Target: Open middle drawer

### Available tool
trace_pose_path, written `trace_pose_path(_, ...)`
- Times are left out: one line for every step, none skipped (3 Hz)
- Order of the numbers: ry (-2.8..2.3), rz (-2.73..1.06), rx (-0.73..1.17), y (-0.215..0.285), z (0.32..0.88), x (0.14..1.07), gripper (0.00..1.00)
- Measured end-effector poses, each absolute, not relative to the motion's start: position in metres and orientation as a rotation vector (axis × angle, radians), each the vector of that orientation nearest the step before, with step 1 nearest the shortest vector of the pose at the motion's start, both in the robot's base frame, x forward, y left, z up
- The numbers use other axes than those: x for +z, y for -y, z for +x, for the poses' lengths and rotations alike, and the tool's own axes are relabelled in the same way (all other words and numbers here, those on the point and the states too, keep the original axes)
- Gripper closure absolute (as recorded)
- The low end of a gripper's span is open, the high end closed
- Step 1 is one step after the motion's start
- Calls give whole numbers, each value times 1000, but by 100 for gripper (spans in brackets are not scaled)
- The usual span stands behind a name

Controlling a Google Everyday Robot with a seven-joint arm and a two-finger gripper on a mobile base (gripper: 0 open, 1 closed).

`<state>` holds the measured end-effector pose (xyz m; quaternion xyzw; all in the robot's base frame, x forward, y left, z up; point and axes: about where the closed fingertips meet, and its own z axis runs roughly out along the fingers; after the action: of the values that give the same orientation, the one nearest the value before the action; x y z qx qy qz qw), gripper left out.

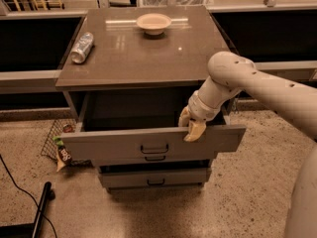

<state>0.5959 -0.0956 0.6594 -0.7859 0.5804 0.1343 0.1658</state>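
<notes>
Oddly, the drawer that stands pulled out is the top drawer (119, 144), the one directly under the cabinet (138, 58) top, its dark inside open to view. The gripper (192, 125) sits at the upper edge of that drawer's front, right of centre, with the arm (257, 86) reaching in from the right. Whether it is clamped on the edge or only resting over it, I cannot tell.

The middle drawer (124, 158) shows only as a thin strip beneath the overhanging front, its handle (154, 157) just peeking out. It looks shut or very nearly so. The bottom drawer (126, 178) lies below it, also about closed.

So the task's own step is, by my reading, not yet begun — the gripper is at the wrong level. The next move calls for lifting off the top edge, backing clear of the front, and dropping to the middle handle. That handle is partly shadowed by the open drawer above, so the approach would have to come in low and from the front — or the top drawer be pushed back first to give room. Then a straight pull outward, square to the cabinet.

A bowl (153, 23) and a can (82, 47) rest on top, well apart; a hard tug could set the can rolling.
</notes>
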Motion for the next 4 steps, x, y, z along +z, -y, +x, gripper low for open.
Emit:
trace_pose_path(-1653,-2238,382,96,596,659,11)
trace_pose_path(-1712,-2247,443,90,562,659,15)
trace_pose_path(-1772,-2263,517,81,522,660,38)
trace_pose_path(-1820,-2275,584,76,495,658,61)
